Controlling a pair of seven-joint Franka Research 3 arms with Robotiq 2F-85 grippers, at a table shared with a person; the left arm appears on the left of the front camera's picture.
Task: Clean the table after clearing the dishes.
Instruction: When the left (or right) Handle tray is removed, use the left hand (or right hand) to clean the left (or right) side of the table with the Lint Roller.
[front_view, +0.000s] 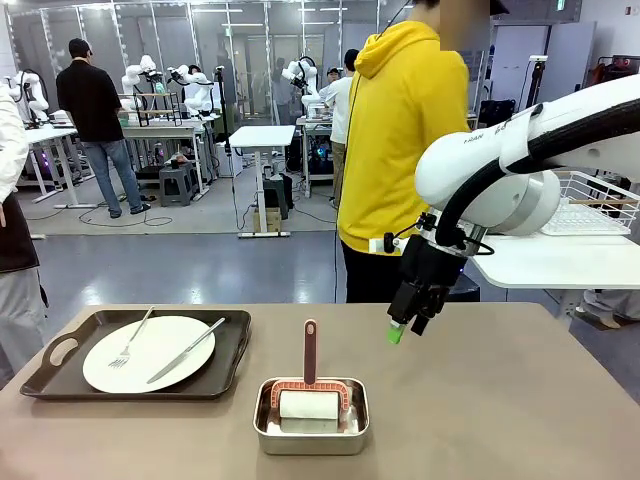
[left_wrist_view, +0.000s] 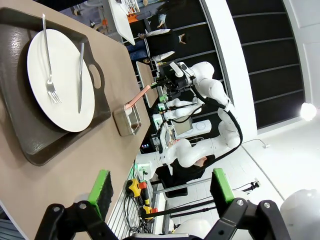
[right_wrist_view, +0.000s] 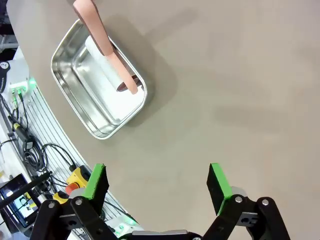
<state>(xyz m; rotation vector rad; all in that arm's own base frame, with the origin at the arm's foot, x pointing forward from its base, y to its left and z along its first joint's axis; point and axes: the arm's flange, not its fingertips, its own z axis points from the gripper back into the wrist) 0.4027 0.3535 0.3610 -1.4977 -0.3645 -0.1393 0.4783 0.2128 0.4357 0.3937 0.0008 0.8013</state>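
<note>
On the left of the grey-brown table (front_view: 500, 400) lies a dark brown tray (front_view: 55, 375) carrying a white plate (front_view: 148, 353) with a fork (front_view: 130, 342) and a knife (front_view: 187, 350). My right gripper (front_view: 405, 328) hangs open above the table, right of a steel pan (front_view: 311, 428). In the right wrist view that gripper (right_wrist_view: 157, 182) is open and empty over the bare table (right_wrist_view: 235, 75), with the pan (right_wrist_view: 100, 125) up and to the left. My left gripper (left_wrist_view: 161, 186) is open and empty, off the table's edge, and looks toward the tray (left_wrist_view: 30, 145) and plate (left_wrist_view: 60, 80).
The steel pan holds a white roller (front_view: 309, 404) whose pink handle (front_view: 310, 350) stands upright. A person in a yellow hoodie (front_view: 400, 130) stands at the far edge. A white side table (front_view: 560, 262) with a wire basket (front_view: 595, 195) is at the right.
</note>
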